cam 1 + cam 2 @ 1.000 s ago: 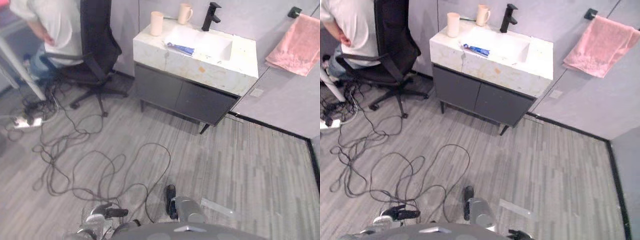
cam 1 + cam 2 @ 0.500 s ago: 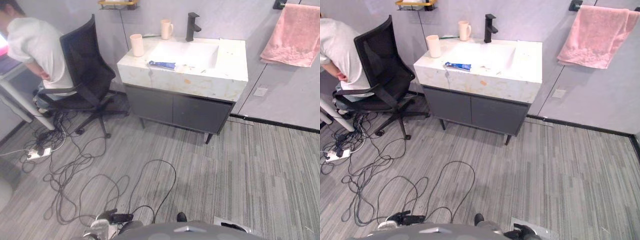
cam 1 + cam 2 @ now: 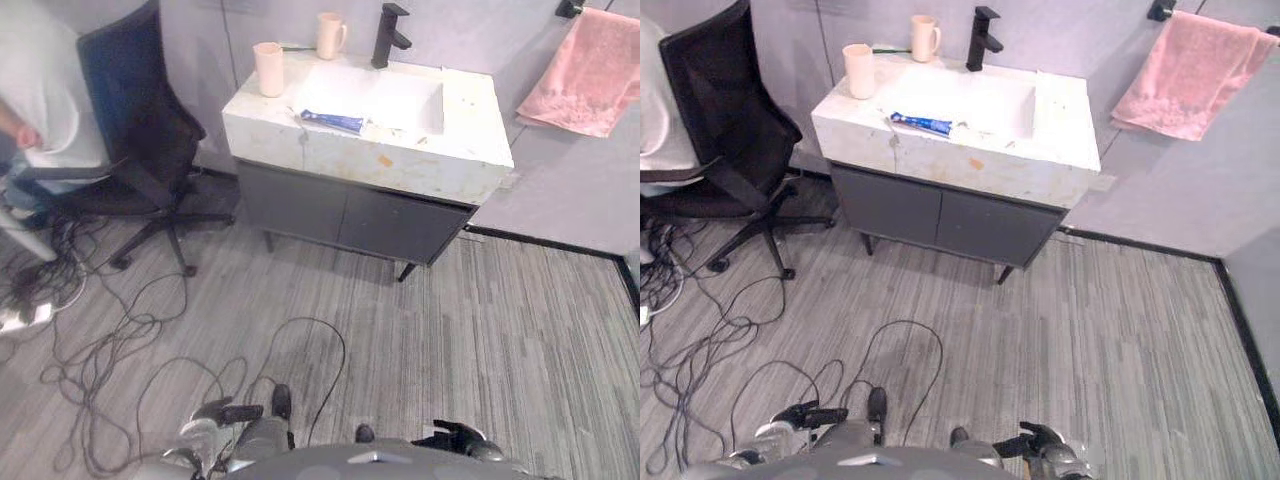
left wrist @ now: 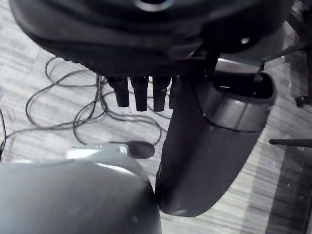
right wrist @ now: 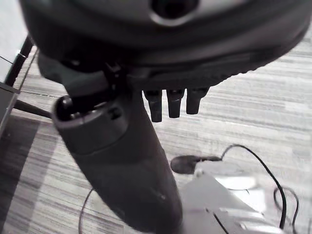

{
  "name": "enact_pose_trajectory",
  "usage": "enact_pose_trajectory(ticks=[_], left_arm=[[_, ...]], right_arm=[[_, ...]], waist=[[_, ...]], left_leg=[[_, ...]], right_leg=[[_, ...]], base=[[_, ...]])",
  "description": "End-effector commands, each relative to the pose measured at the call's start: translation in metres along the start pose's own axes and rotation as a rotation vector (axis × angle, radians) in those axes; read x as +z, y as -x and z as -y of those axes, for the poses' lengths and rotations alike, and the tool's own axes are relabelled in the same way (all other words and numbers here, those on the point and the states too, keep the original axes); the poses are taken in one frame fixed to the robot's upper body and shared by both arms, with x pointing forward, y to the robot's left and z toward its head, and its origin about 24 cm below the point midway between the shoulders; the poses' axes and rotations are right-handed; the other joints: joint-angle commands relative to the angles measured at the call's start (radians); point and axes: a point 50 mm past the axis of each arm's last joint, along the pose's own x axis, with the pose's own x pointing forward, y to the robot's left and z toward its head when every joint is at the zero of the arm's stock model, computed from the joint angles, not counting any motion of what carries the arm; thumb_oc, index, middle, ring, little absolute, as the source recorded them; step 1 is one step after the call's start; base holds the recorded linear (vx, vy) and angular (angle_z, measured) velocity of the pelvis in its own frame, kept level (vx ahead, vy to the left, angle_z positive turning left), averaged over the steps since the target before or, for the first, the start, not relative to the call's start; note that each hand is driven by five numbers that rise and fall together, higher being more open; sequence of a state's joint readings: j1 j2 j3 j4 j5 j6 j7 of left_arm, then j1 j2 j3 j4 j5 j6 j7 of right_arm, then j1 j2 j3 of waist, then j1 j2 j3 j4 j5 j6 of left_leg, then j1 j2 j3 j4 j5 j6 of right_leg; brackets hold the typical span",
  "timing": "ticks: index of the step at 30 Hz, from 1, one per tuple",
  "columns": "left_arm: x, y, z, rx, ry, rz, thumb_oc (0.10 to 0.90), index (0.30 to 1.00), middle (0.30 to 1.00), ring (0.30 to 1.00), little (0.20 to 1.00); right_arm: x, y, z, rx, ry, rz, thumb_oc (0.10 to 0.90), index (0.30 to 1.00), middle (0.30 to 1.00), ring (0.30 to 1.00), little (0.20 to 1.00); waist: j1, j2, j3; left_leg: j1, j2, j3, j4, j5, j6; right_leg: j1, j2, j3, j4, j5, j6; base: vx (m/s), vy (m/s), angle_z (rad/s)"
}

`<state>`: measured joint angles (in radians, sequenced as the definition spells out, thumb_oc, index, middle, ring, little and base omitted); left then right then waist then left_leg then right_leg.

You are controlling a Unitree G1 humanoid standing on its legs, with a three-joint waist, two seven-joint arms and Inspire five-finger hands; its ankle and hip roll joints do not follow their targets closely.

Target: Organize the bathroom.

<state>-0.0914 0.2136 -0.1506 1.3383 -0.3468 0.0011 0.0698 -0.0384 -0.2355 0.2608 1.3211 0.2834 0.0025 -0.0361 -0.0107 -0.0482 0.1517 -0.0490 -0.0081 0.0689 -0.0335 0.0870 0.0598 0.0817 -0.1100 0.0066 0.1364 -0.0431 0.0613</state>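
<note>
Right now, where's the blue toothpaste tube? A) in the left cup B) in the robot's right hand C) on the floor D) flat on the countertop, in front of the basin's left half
D: the toothpaste tube lies flat on the vanity countertop, in front of the sink basin's left half and apart from both cups.

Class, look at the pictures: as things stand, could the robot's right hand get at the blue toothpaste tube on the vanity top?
Probably not yet. The right hand hangs low by the robot, and open floor separates it from the vanity where the toothpaste tube lies. Nothing blocks the way.
</note>
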Motion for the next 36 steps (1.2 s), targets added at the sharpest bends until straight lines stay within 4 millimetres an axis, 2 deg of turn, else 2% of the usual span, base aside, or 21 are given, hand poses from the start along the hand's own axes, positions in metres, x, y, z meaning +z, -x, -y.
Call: enact_pose_trajectory(ticks=[1, 4, 5, 6, 7, 8, 10, 12, 13, 16, 18, 19, 21, 22, 24, 25, 26, 27, 29, 30, 36], left_arm=[[-0.027, 0.003, -0.002, 0.017, -0.082, -0.075, 0.800, 0.900, 0.900, 0.900, 0.900], [-0.024, 0.002, -0.004, 0.019, -0.095, -0.057, 0.800, 0.900, 0.900, 0.900, 0.900], [-0.020, 0.002, -0.007, 0.024, -0.085, -0.036, 0.800, 0.900, 0.900, 0.900, 0.900], [-0.013, 0.002, -0.010, 0.024, -0.094, -0.008, 0.800, 0.900, 0.900, 0.900, 0.900], [-0.013, 0.001, -0.010, 0.022, -0.098, -0.005, 0.800, 0.900, 0.900, 0.900, 0.900], [-0.010, 0.001, -0.011, 0.021, -0.106, 0.014, 0.800, 0.900, 0.900, 0.900, 0.900], [-0.008, 0.002, -0.011, 0.022, -0.109, 0.039, 0.800, 0.900, 0.900, 0.900, 0.900], [-0.005, 0.001, -0.012, 0.034, -0.130, 0.051, 0.800, 0.900, 0.900, 0.900, 0.900], [-0.003, 0.001, -0.013, 0.043, -0.137, 0.054, 0.800, 0.900, 0.900, 0.900, 0.900], [-0.001, 0.001, -0.012, 0.049, -0.109, 0.061, 0.800, 0.900, 0.900, 0.900, 0.900], [0.000, 0.001, -0.010, 0.052, -0.093, 0.068, 0.800, 0.900, 0.900, 0.900, 0.900], [0.000, 0.001, -0.010, 0.060, -0.093, 0.079, 0.800, 0.900, 0.900, 0.900, 0.900], [0.002, 0.002, -0.008, 0.076, -0.035, 0.095, 0.800, 0.900, 0.900, 0.900, 0.900], [0.002, 0.002, -0.008, 0.076, -0.035, 0.095, 0.800, 0.900, 0.900, 0.900, 0.900], [0.002, 0.002, -0.008, 0.089, -0.012, 0.099, 0.800, 0.900, 0.900, 0.900, 0.900], [0.002, 0.002, -0.007, 0.084, -0.007, 0.098, 0.800, 0.900, 0.900, 0.900, 0.900], [0.003, 0.002, -0.006, 0.082, -0.013, 0.101, 0.800, 0.900, 0.900, 0.900, 0.900], [0.001, 0.002, -0.003, 0.077, -0.011, 0.101, 0.800, 0.900, 0.900, 0.900, 0.900], [-0.001, 0.002, 0.001, 0.072, -0.006, 0.095, 0.800, 0.900, 0.900, 0.900, 0.900], [-0.001, 0.002, 0.002, 0.071, -0.011, 0.091, 0.800, 0.900, 0.900, 0.900, 0.900], [0.004, 0.002, 0.003, 0.136, -0.022, 0.118, 0.800, 0.900, 0.900, 0.900, 0.900]], right_arm=[[0.010, 0.000, 0.003, 0.002, 0.044, 0.037, 0.800, 0.900, 0.900, 0.900, 0.900], [0.013, 0.000, 0.002, 0.006, 0.043, 0.045, 0.800, 0.900, 0.900, 0.900, 0.900], [0.012, 0.000, 0.000, 0.016, 0.053, 0.047, 0.800, 0.900, 0.900, 0.900, 0.900], [0.010, 0.000, -0.003, 0.023, 0.071, 0.053, 0.800, 0.900, 0.900, 0.900, 0.900], [0.010, 0.000, -0.003, 0.024, 0.071, 0.054, 0.800, 0.900, 0.900, 0.900, 0.900], [0.008, 0.000, -0.004, 0.025, 0.065, 0.058, 0.800, 0.900, 0.900, 0.900, 0.900], [0.004, 0.001, -0.005, 0.029, 0.074, 0.056, 0.800, 0.900, 0.900, 0.900, 0.900], [0.002, 0.001, -0.006, 0.038, 0.074, 0.038, 0.800, 0.900, 0.900, 0.900, 0.900], [0.000, 0.001, -0.006, 0.038, 0.065, 0.024, 0.800, 0.900, 0.900, 0.900, 0.900], [-0.003, 0.001, -0.002, 0.032, 0.042, 0.011, 0.800, 0.900, 0.900, 0.900, 0.900], [-0.005, 0.001, 0.000, 0.024, 0.032, 0.008, 0.800, 0.900, 0.900, 0.900, 0.900], [-0.006, 0.001, 0.001, 0.020, 0.026, 0.007, 0.800, 0.900, 0.900, 0.900, 0.900], [-0.006, 0.002, 0.002, 0.020, 0.028, 0.014, 0.800, 0.900, 0.900, 0.900, 0.900], [-0.006, 0.002, 0.002, 0.020, 0.028, 0.014, 0.800, 0.900, 0.900, 0.900, 0.900], [-0.002, 0.001, 0.002, 0.015, 0.041, 0.025, 0.800, 0.900, 0.900, 0.900, 0.900], [0.000, 0.001, 0.003, 0.011, 0.036, 0.027, 0.800, 0.900, 0.900, 0.900, 0.900], [0.001, 0.001, 0.004, 0.008, 0.026, 0.027, 0.800, 0.900, 0.900, 0.900, 0.900], [0.004, 0.001, 0.004, 0.007, 0.034, 0.033, 0.800, 0.900, 0.900, 0.900, 0.900], [0.006, 0.000, 0.004, 0.003, 0.045, 0.035, 0.800, 0.900, 0.900, 0.900, 0.900], [0.005, 0.000, 0.004, -0.002, 0.042, 0.031, 0.800, 0.900, 0.900, 0.900, 0.900], [-0.006, 0.001, 0.003, -0.022, 0.004, -0.011, 0.800, 0.900, 0.900, 0.900, 0.900]], waist=[[-0.005, 0.026, -0.008], [-0.013, 0.033, 0.002], [-0.021, 0.025, 0.005], [-0.031, 0.010, 0.009], [-0.032, 0.009, 0.012], [-0.037, -0.002, 0.010], [-0.054, -0.020, 0.012], [-0.064, -0.025, 0.011], [-0.064, -0.025, 0.002], [-0.064, -0.022, -0.016], [-0.069, -0.016, -0.033], [-0.072, -0.010, -0.042], [-0.068, -0.010, -0.047], [-0.068, -0.010, -0.047], [-0.054, -0.022, -0.042], [-0.047, -0.025, -0.037], [-0.043, -0.026, -0.035], [-0.039, -0.026, -0.032], [-0.034, -0.014, -0.030], [-0.034, -0.011, -0.029], [-0.048, 0.013, -0.052]], left_leg=[[-0.008, -0.014, -0.046, 0.046, -0.026, 0.007], [0.032, -0.020, -0.054, 0.051, -0.044, 0.011], [0.067, -0.031, -0.052, 0.045, -0.058, 0.007], [0.101, -0.044, -0.048, 0.034, -0.077, 0.002], [0.107, -0.044, -0.048, 0.031, -0.081, 0.001], [0.122, -0.057, -0.044, 0.022, -0.097, 0.000], [0.170, -0.076, -0.036, 0.016, -0.151, -0.002], [0.204, -0.079, -0.033, 0.018, -0.183, 0.002], [0.212, -0.077, -0.034, 0.017, -0.185, 0.003], [0.212, -0.073, -0.043, 0.046, -0.175, -0.009], [0.204, -0.063, -0.043, 0.093, -0.152, -0.026], [0.197, -0.054, -0.042, 0.130, -0.118, -0.043], [0.135, -0.058, -0.060, 0.279, -0.032, -0.080], [0.135, -0.058, -0.060, 0.279, -0.032, -0.080], [0.047, -0.072, -0.084, 0.407, -0.001, -0.096], [0.018, -0.065, -0.083, 0.410, -0.005, -0.091], [0.007, -0.062, -0.081, 0.405, -0.008, -0.087], [0.005, -0.051, -0.067, 0.343, -0.041, -0.071], [0.012, -0.027, -0.046, 0.188, -0.054, -0.058], [0.016, -0.028, -0.040, 0.159, -0.066, -0.053], [0.112, -0.027, -0.043, -0.003, -0.068, -0.048]], right_leg=[[-0.150, 0.030, -0.024, 0.377, 0.144, 0.042], [-0.198, 0.013, -0.051, 0.373, 0.147, 0.035], [-0.195, 0.009, -0.076, 0.260, 0.141, 0.039], [-0.194, 0.010, -0.108, 0.083, 0.131, 0.044], [-0.189, 0.012, -0.113, 0.064, 0.131, 0.045], [-0.207, 0.012, -0.137, -0.034, 0.151, 0.055], [-0.256, 0.023, -0.187, -0.179, 0.247, 0.083], [-0.286, 0.024, -0.189, -0.170, 0.277, 0.080], [-0.268, 0.028, -0.191, -0.185, 0.264, 0.069], [-0.230, 0.046, -0.176, -0.163, 0.246, 0.046], [-0.193, 0.057, -0.167, -0.178, 0.230, 0.027], [-0.174, 0.067, -0.166, -0.186, 0.220, 0.014], [-0.128, 0.080, -0.154, -0.205, 0.199, -0.010], [-0.128, 0.080, -0.154, -0.205, 0.199, -0.010], [-0.099, 0.075, -0.136, -0.212, 0.190, -0.020], [-0.086, 0.074, -0.123, -0.212, 0.181, -0.022], [-0.080, 0.074, -0.116, -0.211, 0.177, -0.022], [-0.066, 0.077, -0.090, -0.214, 0.166, -0.019], [-0.050, 0.090, -0.063, -0.211, 0.149, -0.017], [-0.049, 0.090, -0.060, -0.207, 0.146, -0.017], [-0.065, 0.082, -0.093, -0.213, 0.158, 0.003]], base=[[0.31, 0.186, -0.37], [0.28, 0.075, 0.20], [0.44, -0.052, 0.37], [0.42, -0.067, 0.28], [0.35, -0.097, 0.18], [0.27, -0.076, 0.08], [0.39, -0.114, 0.00], [0.36, -0.140, -0.13], [0.33, -0.145, -0.10], [0.23, -0.093, 0.03], [0.25, -0.079, 0.09], [0.20, -0.065, 0.24], [0.17, -0.072, 0.15], [0.12, -0.066, -0.33], [0.09, -0.037, -0.53], [0.09, -0.011, -0.42], [0.10, 0.027, -0.32], [0.10, 0.062, -0.19], [0.10, 0.099, -0.24], [0.07, 0.102, -0.34], [0.03, 0.088, -0.23]])
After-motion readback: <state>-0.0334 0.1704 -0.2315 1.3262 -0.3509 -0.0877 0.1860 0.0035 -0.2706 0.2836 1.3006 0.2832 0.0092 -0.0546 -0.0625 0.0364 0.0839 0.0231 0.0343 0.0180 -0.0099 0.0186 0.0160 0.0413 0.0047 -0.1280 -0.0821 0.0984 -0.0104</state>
